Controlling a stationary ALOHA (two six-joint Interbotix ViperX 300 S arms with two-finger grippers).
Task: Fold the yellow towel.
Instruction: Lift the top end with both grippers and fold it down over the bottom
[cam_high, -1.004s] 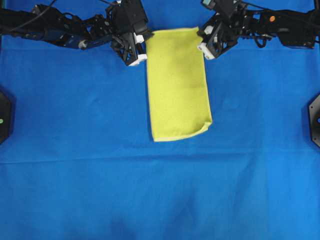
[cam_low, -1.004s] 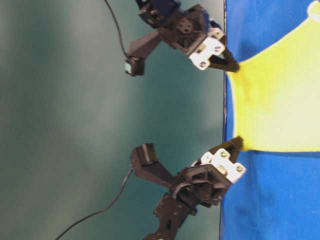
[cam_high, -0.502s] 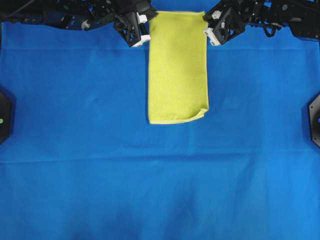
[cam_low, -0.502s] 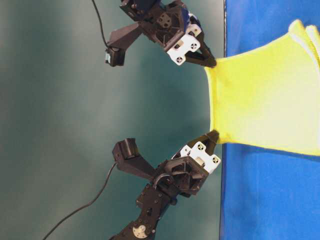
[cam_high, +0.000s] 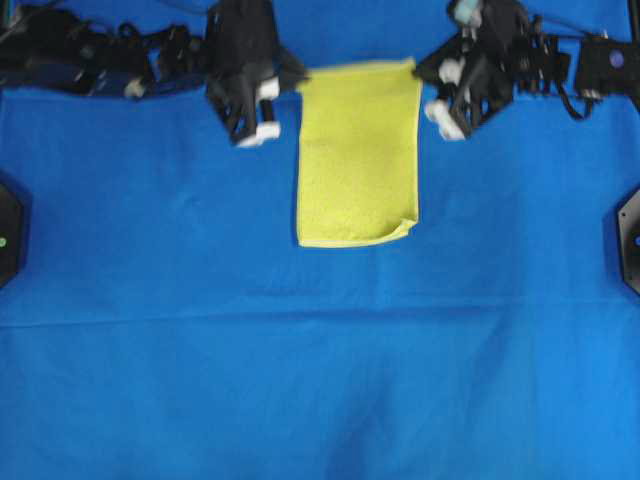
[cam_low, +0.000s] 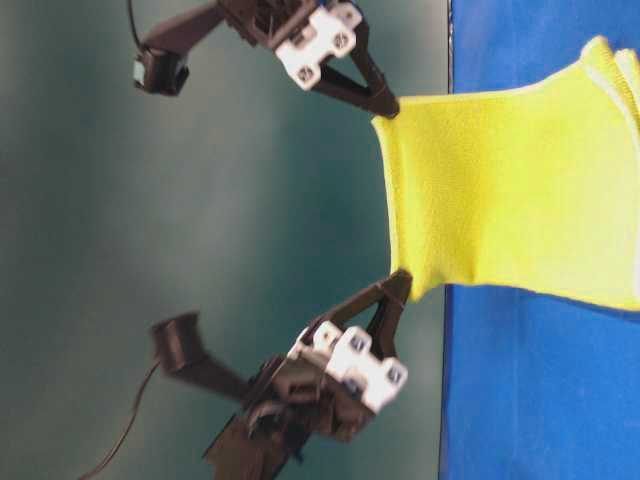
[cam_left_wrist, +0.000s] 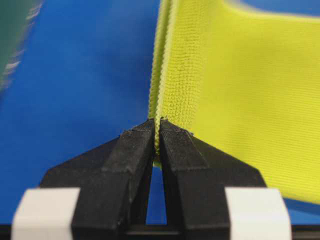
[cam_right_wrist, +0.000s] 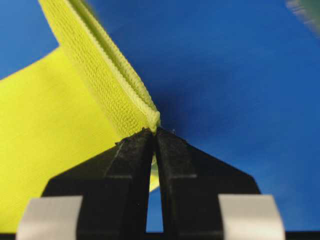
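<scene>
Blue cloth (cam_high: 150, 350) covers the whole tabletop in the overhead view. At upper left, the left gripper (cam_high: 262, 118) is clenched on one top corner of the yellow towel (cam_high: 357, 160), which lies upper centre, already doubled into a narrow strip. At upper right, the right gripper (cam_high: 440, 112) pinches the other top corner. The side view shows that held edge lifted clear while the far end rests on the cloth. A second fold seems in hand; next, carry both corners over to the lower edge and let go. No containers appear.
</scene>
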